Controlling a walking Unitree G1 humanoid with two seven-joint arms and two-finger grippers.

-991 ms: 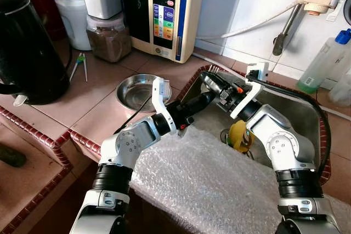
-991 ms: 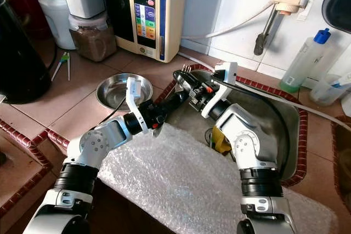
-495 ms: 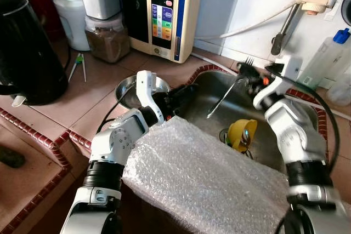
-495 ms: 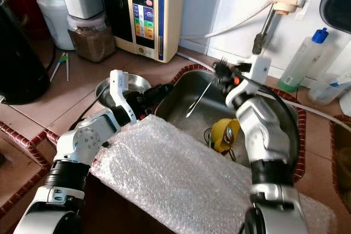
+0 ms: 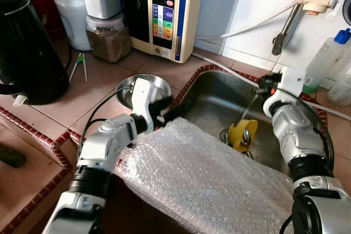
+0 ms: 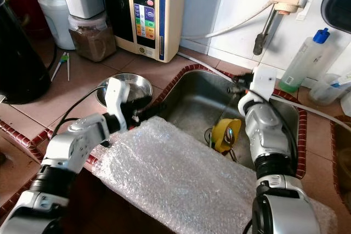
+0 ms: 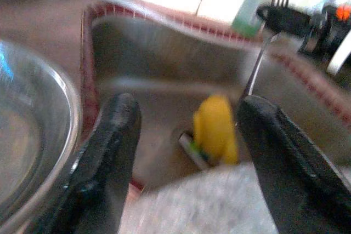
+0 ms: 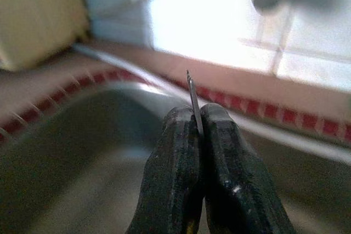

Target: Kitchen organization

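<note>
My right gripper (image 5: 262,84) hangs over the far right part of the steel sink (image 5: 211,100), shut on a metal fork (image 5: 249,106). The fork's handle points down toward a yellow cup (image 5: 242,133) lying by the drain. In the right wrist view both fingers (image 8: 181,157) press on the thin fork (image 8: 193,100). My left gripper (image 5: 167,112) is open at the sink's left rim, next to a steel bowl (image 5: 127,89) on the counter. The left wrist view looks between its open fingers (image 7: 104,152) at the yellow cup (image 7: 214,130) and the fork (image 7: 262,45).
A sheet of bubble wrap (image 5: 208,182) covers the sink's front edge and the counter before me. A black kettle (image 5: 27,47) stands at the left, with jars (image 5: 107,31) and a water machine (image 5: 167,9) at the back. A blue-capped bottle (image 5: 323,61) stands at the right.
My right gripper has carried the fork from the sink's left side across to the far right, and the fork now hangs downward. The left gripper has drawn back toward the bowl.
</note>
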